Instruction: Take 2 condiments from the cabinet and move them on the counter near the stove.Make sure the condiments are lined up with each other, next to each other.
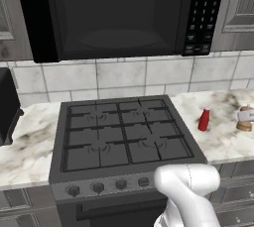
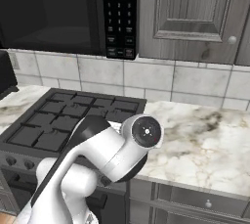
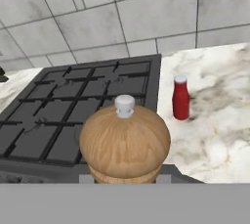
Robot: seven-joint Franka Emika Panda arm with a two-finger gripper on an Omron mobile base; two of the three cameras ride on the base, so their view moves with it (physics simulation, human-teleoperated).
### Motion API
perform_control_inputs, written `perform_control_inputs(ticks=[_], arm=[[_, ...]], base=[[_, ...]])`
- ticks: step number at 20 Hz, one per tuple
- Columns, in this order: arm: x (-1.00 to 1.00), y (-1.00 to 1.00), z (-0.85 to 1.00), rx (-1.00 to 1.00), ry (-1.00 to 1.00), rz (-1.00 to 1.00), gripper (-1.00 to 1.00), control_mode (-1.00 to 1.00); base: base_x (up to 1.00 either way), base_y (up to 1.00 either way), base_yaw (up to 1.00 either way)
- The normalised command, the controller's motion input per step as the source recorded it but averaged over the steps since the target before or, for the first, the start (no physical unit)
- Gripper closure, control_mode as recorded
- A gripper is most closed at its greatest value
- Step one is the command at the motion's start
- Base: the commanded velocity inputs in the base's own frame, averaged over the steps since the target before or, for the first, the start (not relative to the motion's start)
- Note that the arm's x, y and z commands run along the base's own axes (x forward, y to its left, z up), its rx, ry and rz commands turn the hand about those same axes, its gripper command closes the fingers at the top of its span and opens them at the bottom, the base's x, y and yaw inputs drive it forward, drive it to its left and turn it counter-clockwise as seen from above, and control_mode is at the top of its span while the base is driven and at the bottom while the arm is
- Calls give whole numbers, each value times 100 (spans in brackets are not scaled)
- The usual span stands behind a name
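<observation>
A robot's two-finger gripper (image 3: 124, 181), closed narrow on the brown wooden knob-topped shaker (image 3: 125, 142), holds it at lower centre of the hand view. The slim red squeeze bottle (image 3: 180, 98) stands upper right of it, on the veined white marble counter (image 3: 219, 120) just beside the dark grey gas stove (image 3: 73, 105). Set down carelessly, the shaker could knock the bottle over, or land apart and out of line.

The arm (image 2: 97, 159) is glossy white with rounded links, dark joint bands and a dark circular end cap.
</observation>
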Motion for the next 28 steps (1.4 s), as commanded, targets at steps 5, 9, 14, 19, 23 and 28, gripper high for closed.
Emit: perform_control_inputs(ticks=[5,9,14,19,23,28], arm=[[15,0,-24,0,1,7,100,-100],[8,-7,-24,0,0,2,100,-100],[3,-13,-29,0,-3,0,100,-100],[0,-2,-33,0,-5,0,100,-100],[0,0,-26,-1,-4,0,100,-100],[1,0,-5,0,0,0,100,-100]], base=[[0,0,0],[0,0,0],[0,0,0],[0,0,0],[0,0,0],[0,0,0]])
